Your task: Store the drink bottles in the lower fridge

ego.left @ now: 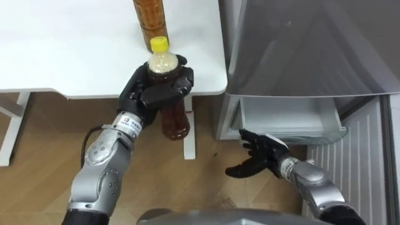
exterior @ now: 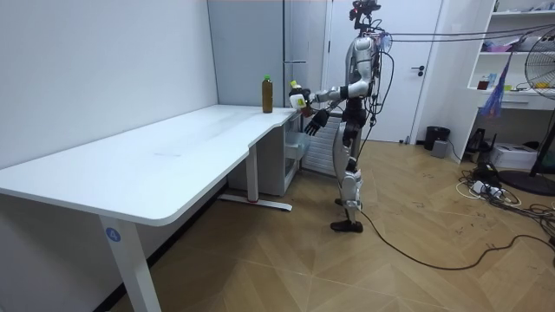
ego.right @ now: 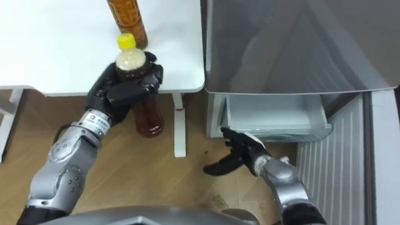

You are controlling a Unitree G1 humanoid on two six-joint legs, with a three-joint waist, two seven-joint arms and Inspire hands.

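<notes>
While the robot stands upright at the far end of the long white desk point(ego.left: 75, 56), just beside the tall grey fridge point(ego.left: 312, 44), its left hand point(ego.left: 159, 90) is clenched round a clear plastic bottle of brown tea with a yellow cap point(ego.left: 164, 64). The dark fingers wrap the bottle's middle, so the cap and shoulder stand above the hand and the brown lower body hangs below it. The bottle is upright or nearly so. It is held at the desk's near edge, with its lower part over the wooden floor point(ego.left: 44, 187) rather than resting on the top.

A second bottle of brown drink with a patterned label point(ego.left: 150, 15) stands on the desk just behind the held one, close to the corner nearest the fridge; in the room view it stands upright, with a green cap.

The right hand point(ego.left: 259, 153) hangs low, with its fingers spread and relaxed, grasping nothing. It is in front of the fridge's lower compartment, where a pale translucent drawer point(ego.left: 287, 115) stands pulled out under the grey upper door. The drawer looks bare inside, though its far corners are hard to make out. A ribbed grey panel point(ego.left: 369, 156) runs down on the right of the drawer; it is probably the inside of the opened lower door.
</notes>
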